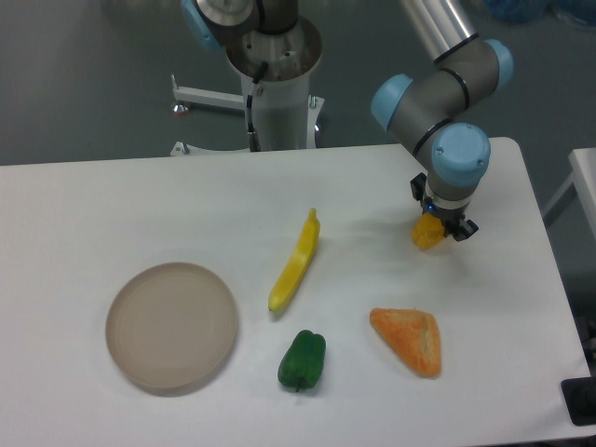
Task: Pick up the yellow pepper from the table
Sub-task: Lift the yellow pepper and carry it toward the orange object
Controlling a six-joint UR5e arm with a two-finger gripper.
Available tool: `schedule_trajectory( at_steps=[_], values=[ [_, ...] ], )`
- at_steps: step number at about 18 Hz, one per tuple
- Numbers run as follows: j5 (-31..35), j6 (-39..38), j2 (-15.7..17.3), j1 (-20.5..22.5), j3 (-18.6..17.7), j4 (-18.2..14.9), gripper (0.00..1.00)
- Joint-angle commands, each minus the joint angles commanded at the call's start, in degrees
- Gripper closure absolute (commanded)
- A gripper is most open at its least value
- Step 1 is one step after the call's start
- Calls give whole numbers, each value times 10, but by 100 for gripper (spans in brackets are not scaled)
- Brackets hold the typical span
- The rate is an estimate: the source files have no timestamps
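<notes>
Grasp looks made: black two-finger gripper point(440, 226) has its jaws closed on the small glossy yellow-orange pepper point(426, 234), above the orange wedge point(409, 340); lifting off the white surface point(140, 205) remains

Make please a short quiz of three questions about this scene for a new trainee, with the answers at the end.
1. True or false: the gripper is positioned at the yellow pepper.
2. Which item lies nearest the round dish? A) orange wedge B) green pepper C) yellow pepper
3. Fill in: the long yellow item lies on the table between the dish and the ____ pepper.

Key: 1 true; 2 B; 3 yellow.
</notes>
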Motion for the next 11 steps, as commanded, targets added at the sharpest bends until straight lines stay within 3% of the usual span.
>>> schedule_trajectory(
  at_steps=[5,11],
  values=[
    [-53,-11,0,-2,53,-33,45],
    [-128,-54,-10,-15,98,-35,45]
  ],
)
